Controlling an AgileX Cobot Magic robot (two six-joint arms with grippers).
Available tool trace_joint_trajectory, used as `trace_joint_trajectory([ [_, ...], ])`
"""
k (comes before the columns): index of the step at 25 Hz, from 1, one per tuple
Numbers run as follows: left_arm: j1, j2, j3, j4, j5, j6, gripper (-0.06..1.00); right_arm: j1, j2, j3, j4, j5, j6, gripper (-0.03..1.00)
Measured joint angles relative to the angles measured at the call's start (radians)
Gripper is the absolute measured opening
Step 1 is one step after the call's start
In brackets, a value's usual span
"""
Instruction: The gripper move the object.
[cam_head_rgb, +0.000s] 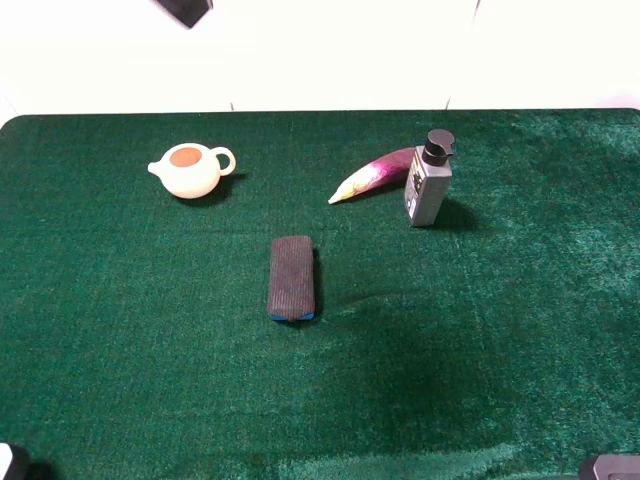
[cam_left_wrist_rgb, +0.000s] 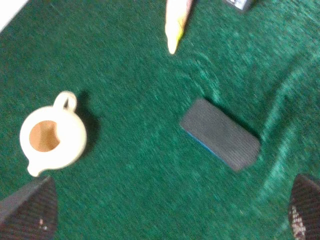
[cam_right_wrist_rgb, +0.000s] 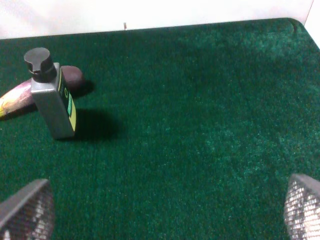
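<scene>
The eggplant (cam_head_rgb: 372, 175) lies at the back right of the green cloth, its purple end behind a grey bottle (cam_head_rgb: 428, 182) and its pale tip pointing left. Its tip shows in the left wrist view (cam_left_wrist_rgb: 176, 22), and it shows partly hidden by the bottle in the right wrist view (cam_right_wrist_rgb: 17, 96). My left gripper (cam_left_wrist_rgb: 170, 212) is open and empty, high above the table. My right gripper (cam_right_wrist_rgb: 165, 210) is open and empty, well short of the bottle (cam_right_wrist_rgb: 52, 100). Both grippers are apart from the eggplant.
A cream teapot (cam_head_rgb: 190, 170) stands at the back left, also seen in the left wrist view (cam_left_wrist_rgb: 50, 135). A dark ribbed block with a blue edge (cam_head_rgb: 293, 278) lies mid-table, also in the left wrist view (cam_left_wrist_rgb: 221, 134). A white wall runs behind the table's far edge.
</scene>
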Motion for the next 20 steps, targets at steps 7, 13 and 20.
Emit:
trace_joint_trajectory([
  [7,0.000,-0.247,0.194,-0.017,0.001,0.007,0.97,0.000,0.000,0.000,0.000,0.000,0.000,0.69],
  [13,0.000,-0.447,0.319,-0.016,0.002,0.003,0.97,0.000,0.000,0.000,0.000,0.000,0.000,0.69],
  [20,0.118,-0.680,0.513,-0.016,0.002,-0.025,0.97,0.000,0.000,0.000,0.000,0.000,0.000,0.69],
])
